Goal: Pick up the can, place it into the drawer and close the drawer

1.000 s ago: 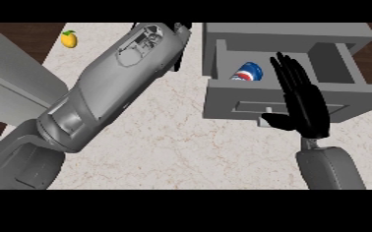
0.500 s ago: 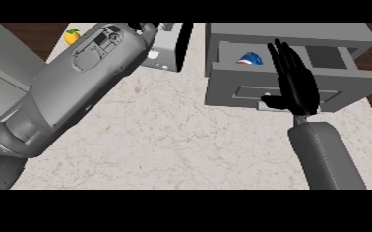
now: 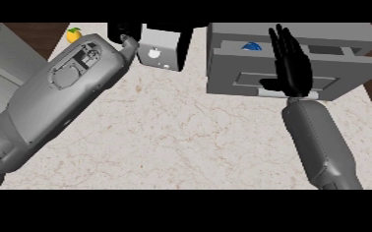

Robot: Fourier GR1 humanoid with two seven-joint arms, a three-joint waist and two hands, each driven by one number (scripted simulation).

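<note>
Head view, steep look down on a pale marbled surface [image 3: 174,128]. Grey drawer [image 3: 283,66] unit sits at upper right, drawer mostly pushed in, only a narrow strip of its inside showing along the top. Can [image 3: 251,45] lies inside that strip, just a small blue-and-white bit of it visible, near the drawer's left part, just left of the right hand's fingers. Rest of the can hidden by the drawer front.

Right hand [image 3: 291,66], black, comes up from the lower right on a grey forearm. Fingers [image 3: 283,42] straight and close together, pointing to the top of the view, laid flat over the drawer front; thumb sticks out left near the handle strip. Holds nothing. Whether the palm actually touches the front, cannot tell for sure, but it overlaps it fully.

Left forearm fills the left side, running diagonally from lower left to upper centre. Left hand [image 3: 125,32] only shows as a dark patch at the top edge past the wrist; fingers' state, cannot tell.

White boxy appliance [image 3: 161,49] with a small logo stands at top centre, between left wrist and drawer, just beside the wrist. Small yellow fruit [image 3: 73,35] at upper left near the surface's edge, well apart from the drawer. Dark brown floor strip at far upper left.
</note>
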